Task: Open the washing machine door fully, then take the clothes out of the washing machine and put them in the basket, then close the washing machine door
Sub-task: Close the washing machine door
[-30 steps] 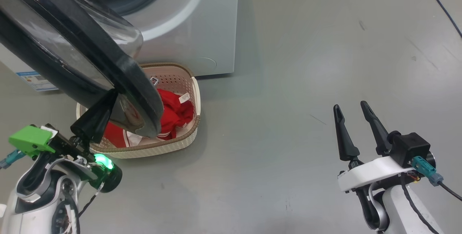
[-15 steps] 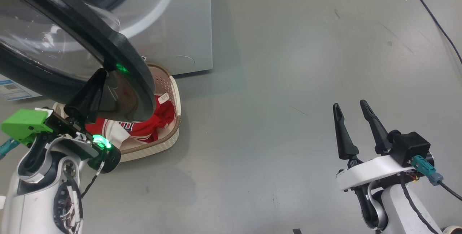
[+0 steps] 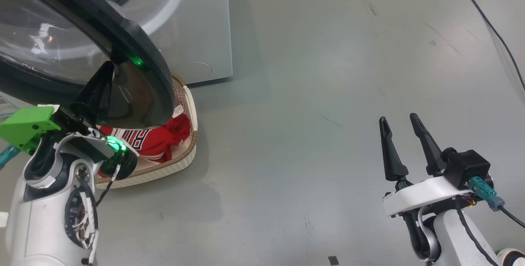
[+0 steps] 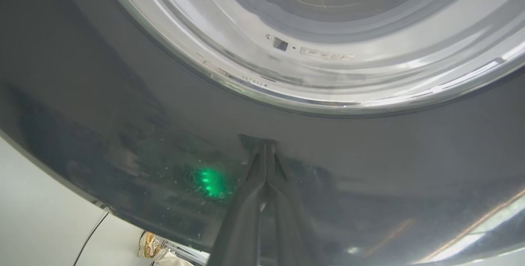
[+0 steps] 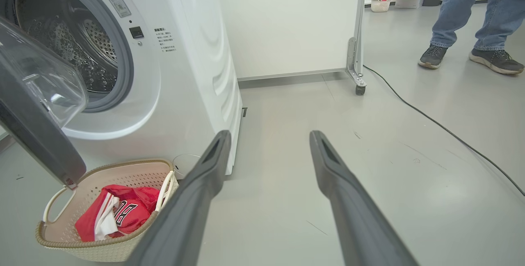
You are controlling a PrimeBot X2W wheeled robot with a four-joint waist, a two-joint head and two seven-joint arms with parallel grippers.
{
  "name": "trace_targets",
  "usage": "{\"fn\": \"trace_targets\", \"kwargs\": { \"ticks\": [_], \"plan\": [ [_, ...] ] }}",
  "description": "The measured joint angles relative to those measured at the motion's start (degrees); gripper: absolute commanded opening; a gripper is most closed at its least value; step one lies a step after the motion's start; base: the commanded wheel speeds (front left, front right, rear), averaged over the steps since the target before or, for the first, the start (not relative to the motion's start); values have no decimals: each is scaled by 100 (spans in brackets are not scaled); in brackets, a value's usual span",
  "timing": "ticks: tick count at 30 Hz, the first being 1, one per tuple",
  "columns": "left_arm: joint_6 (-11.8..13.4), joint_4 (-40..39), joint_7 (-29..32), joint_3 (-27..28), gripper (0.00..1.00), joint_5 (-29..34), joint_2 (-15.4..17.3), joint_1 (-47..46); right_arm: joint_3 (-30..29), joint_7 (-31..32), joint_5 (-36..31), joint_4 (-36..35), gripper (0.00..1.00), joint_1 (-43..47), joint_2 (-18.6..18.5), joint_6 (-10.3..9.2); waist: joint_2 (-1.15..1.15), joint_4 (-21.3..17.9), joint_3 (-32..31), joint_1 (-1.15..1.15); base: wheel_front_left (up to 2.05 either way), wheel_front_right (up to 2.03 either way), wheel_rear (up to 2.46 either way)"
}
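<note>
- Glossy black rim and bulging clear glass centre mark the large round washing machine door (image 4: 123, 134), which stands swung partly out from the big white front-loading washing machine (image 5: 192, 73); the steel perforated drum (image 5: 69, 44) shows behind it
- Left gripper (image 4: 264, 143) has its two dark fingers pressed together with nothing between them, tips against the door's shiny rim, beside a reflected green light (image 4: 209, 180)
- Right gripper (image 3: 398, 119) hovers over the bare grey floor (image 3: 307, 93), well apart from the machine, fingers spread wide and empty
- Red sports clothes (image 5: 123, 212) with white trim and block numerals lie in the small cream perforated plastic basket (image 5: 94, 249) with a brown rim, which sits on the floor just in front of the machine, under the door's lower edge
- Person's legs (image 5: 455, 11) in blue jeans and dark shoes stand in the background, near a black cable (image 5: 430, 118) running across the floor
</note>
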Motion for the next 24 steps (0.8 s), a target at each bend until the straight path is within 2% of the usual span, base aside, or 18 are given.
{"fn": "trace_targets", "kwargs": {
  "ticks": [18,24],
  "plan": [
    [-122,357,-224,-321,0,42,-41,-407,-89,0,0,-3,100,1,93,1,0,-139,96,0,0,0,0],
    [-320,554,-157,-482,0,221,-81,-393,-218,0,-1,-23,100,1,93,2,0,-22,46,0,0,0,0]
  ]
}}
